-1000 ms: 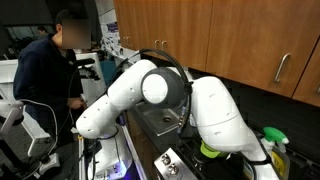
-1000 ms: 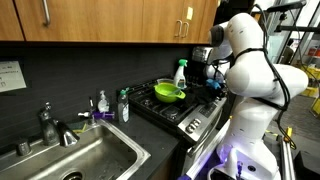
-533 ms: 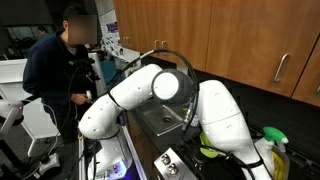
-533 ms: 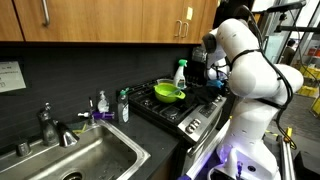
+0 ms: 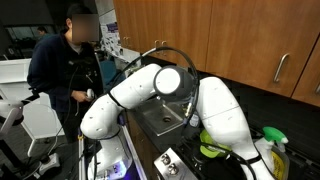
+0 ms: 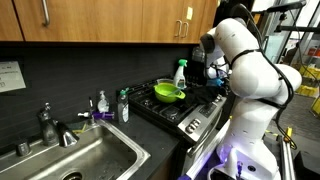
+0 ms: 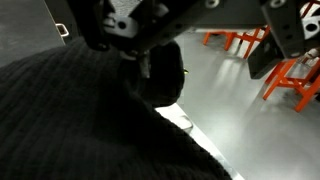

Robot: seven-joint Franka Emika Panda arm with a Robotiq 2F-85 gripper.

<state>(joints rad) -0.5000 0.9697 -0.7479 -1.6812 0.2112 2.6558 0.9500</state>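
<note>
Black, ribbed and soft-looking, like knitted cloth, though hard telling for sure: hanging just above that in the wrist view, with the claw spread wide and pinching nothing. Looking past it to a smooth grey floor and orange metal stands. Having lifted the glossy white arm since a second ago, carrying the rounded elbow higher and nearer the wooden cupboards in one exterior view; moving empty, then, not carrying anything. Leaving the round green bowl sitting on the dark stove, near the arm, beside a clear spray bottle. Standing close by the arm, a person in dark clothes.
</note>
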